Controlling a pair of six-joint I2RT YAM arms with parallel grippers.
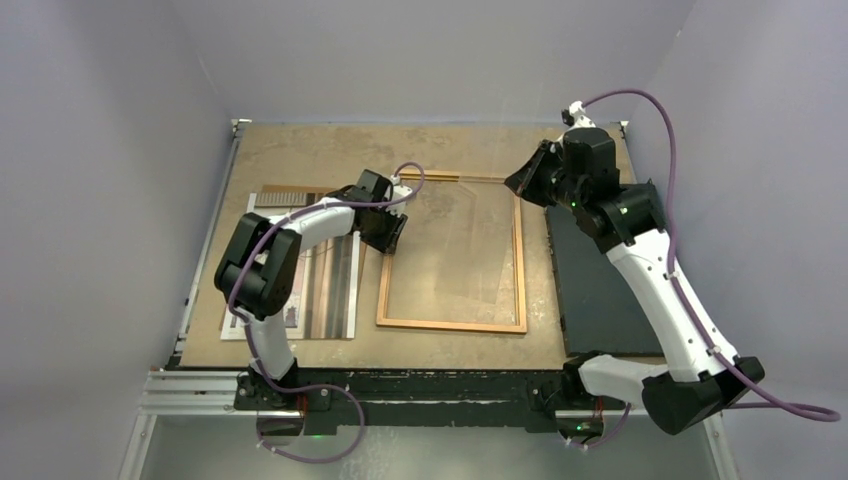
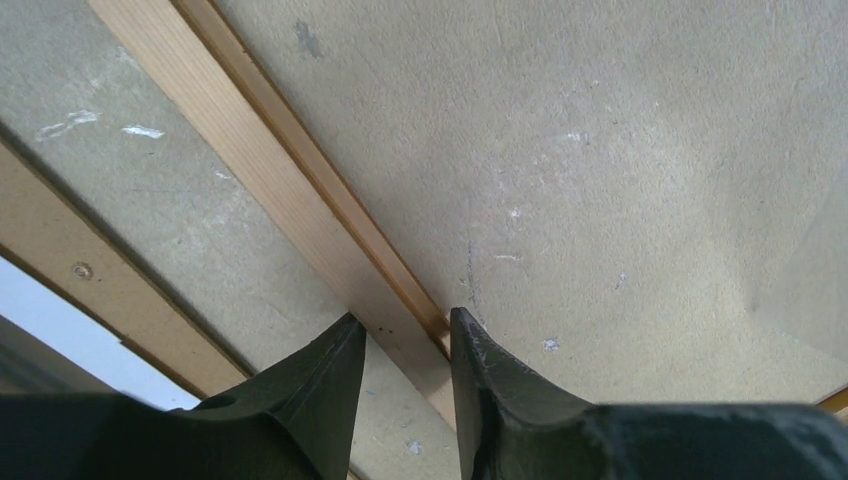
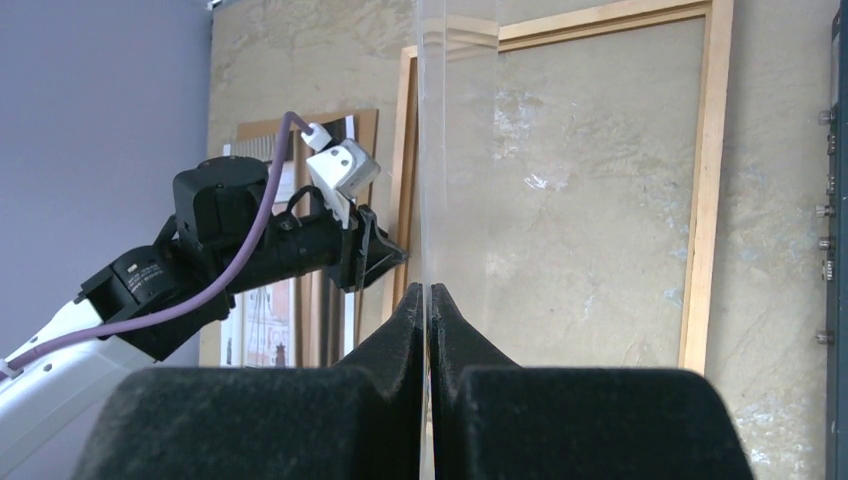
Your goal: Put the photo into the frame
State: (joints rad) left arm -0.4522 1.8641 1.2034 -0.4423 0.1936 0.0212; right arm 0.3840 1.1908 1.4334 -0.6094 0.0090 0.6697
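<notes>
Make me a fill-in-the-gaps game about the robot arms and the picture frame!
The right gripper pinches a thin ____ sheet.
The left gripper has a finger on each side of one rail of the ____.
Under the right arm lies a ____ slab.
Missing words: clear, frame, black.

No writing, label or number could be read on the photo (image 1: 335, 290), frame (image 1: 520, 262) or clear sheet (image 3: 445, 120).
</notes>
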